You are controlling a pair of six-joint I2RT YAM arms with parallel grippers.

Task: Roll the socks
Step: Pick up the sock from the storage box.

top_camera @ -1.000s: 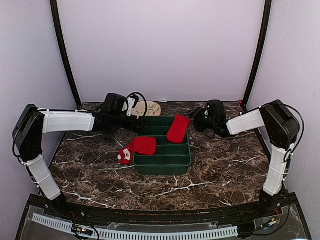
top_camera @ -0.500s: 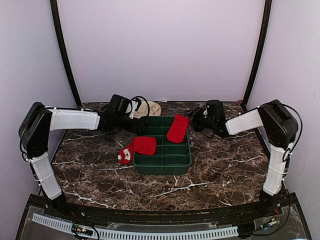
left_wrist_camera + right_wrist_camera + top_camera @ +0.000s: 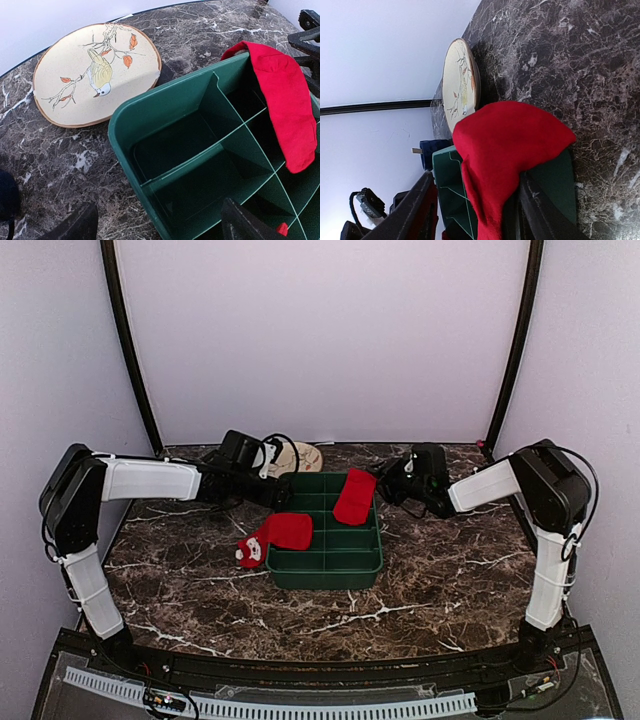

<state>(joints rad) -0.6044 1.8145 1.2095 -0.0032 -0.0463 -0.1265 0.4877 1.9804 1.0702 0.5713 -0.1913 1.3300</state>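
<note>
Over the rim of the green plastic tray (image 3: 325, 578) a red fabric sock (image 3: 505, 135) drapes, likely for pinching; right tool (image 3: 476, 177) straddles it, grip unclear; left tool (image 3: 157, 222) released.

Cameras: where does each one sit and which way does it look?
Top external: high behind the robot, looking down on table and green tray; both arms show.
Left wrist: on the left arm, looking down at bird plate and tray; dark fingertips at the bottom.
Right wrist: on the right arm, looking along the table at the red sock draped on the tray rim; fingers flank it.
Shared: plate, tray, that sock.
</note>
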